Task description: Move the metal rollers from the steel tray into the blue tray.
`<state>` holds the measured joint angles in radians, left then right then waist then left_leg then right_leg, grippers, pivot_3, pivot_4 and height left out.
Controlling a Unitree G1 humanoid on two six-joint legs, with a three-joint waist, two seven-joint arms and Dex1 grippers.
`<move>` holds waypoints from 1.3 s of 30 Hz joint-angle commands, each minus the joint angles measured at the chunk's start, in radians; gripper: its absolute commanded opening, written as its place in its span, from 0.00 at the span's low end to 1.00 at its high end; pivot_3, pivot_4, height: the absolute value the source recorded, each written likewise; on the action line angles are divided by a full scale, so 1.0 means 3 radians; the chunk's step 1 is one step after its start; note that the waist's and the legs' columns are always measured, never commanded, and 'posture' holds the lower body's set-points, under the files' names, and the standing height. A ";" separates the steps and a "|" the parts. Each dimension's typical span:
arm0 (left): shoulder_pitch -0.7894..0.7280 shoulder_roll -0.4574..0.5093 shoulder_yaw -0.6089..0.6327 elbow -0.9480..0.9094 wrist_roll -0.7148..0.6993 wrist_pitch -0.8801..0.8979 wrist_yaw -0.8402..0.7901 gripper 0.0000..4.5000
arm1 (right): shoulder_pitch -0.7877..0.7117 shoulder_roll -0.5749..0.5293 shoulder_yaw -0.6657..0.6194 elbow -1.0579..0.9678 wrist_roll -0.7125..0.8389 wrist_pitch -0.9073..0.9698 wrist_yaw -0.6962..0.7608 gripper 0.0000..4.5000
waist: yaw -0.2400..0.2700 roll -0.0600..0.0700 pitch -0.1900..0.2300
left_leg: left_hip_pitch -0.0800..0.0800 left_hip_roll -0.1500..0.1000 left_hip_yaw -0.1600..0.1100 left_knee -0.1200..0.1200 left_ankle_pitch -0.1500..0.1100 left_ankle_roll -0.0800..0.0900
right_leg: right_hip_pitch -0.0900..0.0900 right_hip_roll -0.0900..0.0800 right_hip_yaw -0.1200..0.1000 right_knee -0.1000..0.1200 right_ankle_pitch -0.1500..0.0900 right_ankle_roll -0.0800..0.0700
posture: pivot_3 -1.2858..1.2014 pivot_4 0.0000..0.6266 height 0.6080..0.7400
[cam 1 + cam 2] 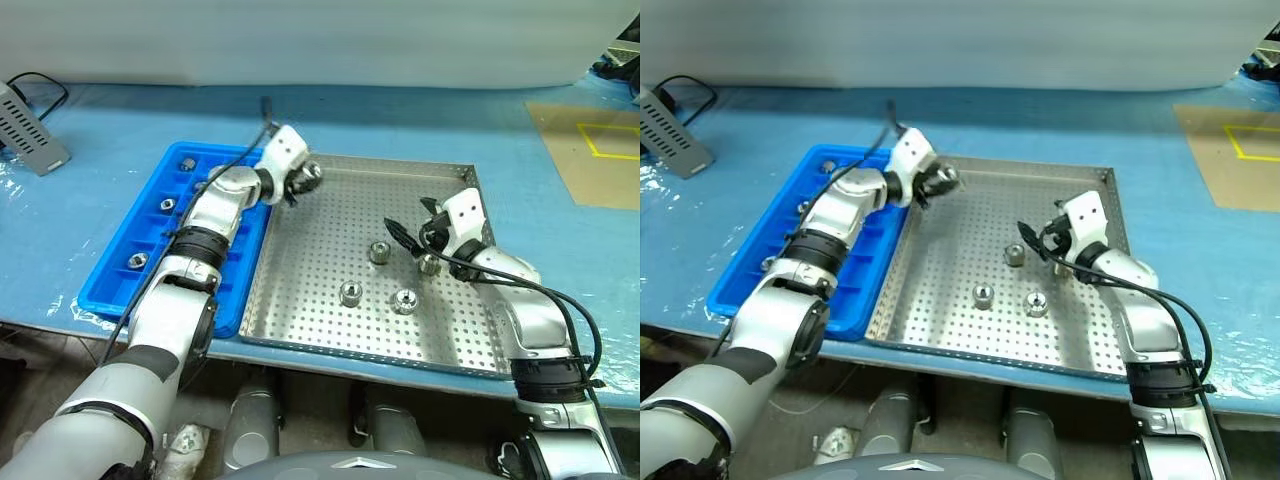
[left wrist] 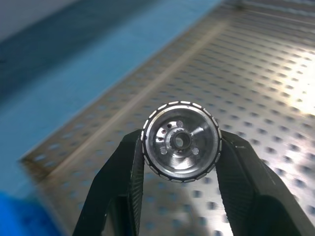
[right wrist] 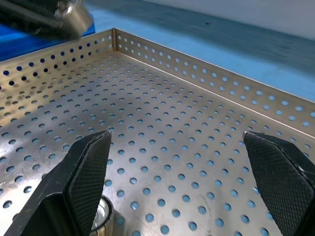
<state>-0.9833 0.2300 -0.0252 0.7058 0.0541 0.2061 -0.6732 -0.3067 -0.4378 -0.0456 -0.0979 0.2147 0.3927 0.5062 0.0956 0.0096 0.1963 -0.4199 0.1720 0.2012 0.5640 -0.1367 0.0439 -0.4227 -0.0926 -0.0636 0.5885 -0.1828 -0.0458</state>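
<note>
A metal roller [image 2: 180, 141] is being gripped endwise by the left gripper [image 1: 308, 177] above the steel tray [image 1: 330, 215]; the blue tray [image 1: 150, 235] is lying at its nine o'clock. The right gripper [image 3: 182, 172] is being held open.

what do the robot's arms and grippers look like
Both arms have silver-grey shells with black joint bands, ending in white wrist housings. Thin black cables run along each forearm. The left gripper and right gripper each have two black wedge-shaped fingers with finely textured inner faces.
</note>
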 commanded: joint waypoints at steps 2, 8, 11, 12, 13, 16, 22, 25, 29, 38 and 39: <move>0.0447 -0.0026 0.0390 -0.0983 -0.0107 0.0515 0.0822 0.38 | -0.0221 0.0035 0.0098 0.0179 -0.0037 -0.0176 0.0111 1.00 | 0.0003 0.0000 0.0000 | -0.0004 0.0001 0.0000 -0.0001 -0.0001 0.0002 | -0.0002 0.0000 -0.0001 -0.0003 0.0000 0.0000 | 0.55 0.24 1.00; 0.1089 0.0025 0.0610 -0.2299 -0.0142 0.1205 0.1276 0.38 | -0.0333 0.0085 0.0167 0.0365 -0.0068 -0.0276 0.0186 1.00 | 0.0028 0.0000 0.0000 | -0.0021 0.0004 -0.0002 0.0003 -0.0002 0.0004 | -0.0010 -0.0001 -0.0009 -0.0003 -0.0001 -0.0001 | 0.56 0.24 1.00; 0.1346 0.0113 0.0676 -0.2761 -0.0073 0.1467 0.1446 0.38 | -0.0328 0.0113 0.0195 0.0403 -0.0080 -0.0307 0.0196 1.00 | 0.0025 0.0000 0.0000 | -0.0019 0.0005 -0.0003 0.0004 -0.0002 0.0003 | -0.0009 0.0000 -0.0008 -0.0002 -0.0001 -0.0001 | 0.57 0.24 1.00; 0.1438 0.0130 0.0719 -0.2872 -0.0082 0.1594 0.1489 0.38 | -0.0320 0.0130 0.0206 0.0401 -0.0084 -0.0311 0.0197 1.00 | 0.0023 0.0000 0.0000 | -0.0018 0.0005 -0.0003 0.0004 -0.0002 0.0002 | -0.0009 0.0000 -0.0008 -0.0001 -0.0001 -0.0001 | 0.57 0.24 1.00; 0.1499 0.0143 0.0743 -0.2948 -0.0099 0.1687 0.1521 0.38 | -0.0314 0.0143 0.0212 0.0398 -0.0088 -0.0314 0.0198 1.00 | 0.0021 0.0000 0.0000 | -0.0015 0.0005 -0.0003 0.0003 -0.0002 0.0002 | -0.0007 0.0000 -0.0008 -0.0001 -0.0001 -0.0001 | 0.57 0.24 1.00; 0.1735 0.0107 0.0820 -0.3127 -0.0195 0.1961 0.1585 0.38 | -0.0295 0.0180 0.0222 0.0391 -0.0096 -0.0316 0.0204 1.00 | 0.0021 0.0000 0.0000 | -0.0007 0.0005 -0.0003 0.0000 -0.0002 0.0001 | -0.0004 0.0000 -0.0007 -0.0001 -0.0002 0.0001 | 0.57 0.24 1.00; 0.2065 0.0075 0.0933 -0.3289 -0.0292 0.2242 0.1707 0.38 | -0.0315 0.0175 0.0209 0.0430 -0.0112 -0.0333 0.0226 1.00 | 0.0024 -0.0002 0.0000 | -0.0008 0.0004 -0.0003 -0.0001 -0.0001 0.0000 | -0.0004 0.0000 -0.0006 -0.0003 -0.0003 0.0003 | 0.57 0.24 1.00; 0.2169 0.0050 0.0973 -0.3417 -0.0347 0.2367 0.1755 0.38 | -0.0301 0.0160 0.0194 0.0447 -0.0119 -0.0352 0.0230 1.00 | 0.0016 -0.0002 0.0000 | -0.0007 0.0003 -0.0003 -0.0003 -0.0001 0.0000 | -0.0004 0.0000 -0.0005 -0.0004 -0.0003 0.0003 | 0.57 0.24 1.00; 0.2246 0.0086 0.1010 -0.3518 -0.0355 0.2462 0.1814 0.38 | -0.0271 0.0154 0.0186 0.0451 -0.0124 -0.0363 0.0224 1.00 | 0.0014 -0.0002 0.0000 | -0.0004 0.0003 -0.0003 -0.0005 -0.0001 0.0000 | -0.0004 0.0001 -0.0004 -0.0004 -0.0013 0.0021 | 0.57 0.24 1.00; 0.2060 0.0167 0.1084 -0.3239 -0.0340 0.2301 0.2006 0.82 | -0.0269 0.0144 0.0157 0.0444 -0.0120 -0.0362 0.0206 1.00 | 0.0012 -0.0002 0.0000 | -0.0002 0.0003 -0.0003 -0.0006 -0.0001 -0.0001 | -0.0003 0.0001 -0.0004 -0.0003 -0.0016 0.0024 | 0.56 0.24 1.00; 0.1962 0.0169 0.1083 -0.3143 -0.0410 0.2236 0.1944 0.82 | -0.0265 0.0133 0.0145 0.0440 -0.0119 -0.0359 0.0202 1.00 | 0.0015 -0.0002 0.0000 | -0.0002 0.0003 -0.0003 -0.0006 -0.0001 -0.0001 | -0.0004 0.0002 -0.0004 -0.0003 -0.0016 0.0025 | 0.56 0.24 1.00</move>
<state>-0.3534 0.2680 0.2834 -0.2518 -0.0471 0.9241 -0.0748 -0.3812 -0.3882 0.0196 0.0564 0.1758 0.3047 0.5663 0.1000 0.0090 0.1964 -0.4204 0.1728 0.2002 0.5623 -0.1369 0.0435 -0.4237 -0.0921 -0.0647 0.5876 -0.1875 -0.0384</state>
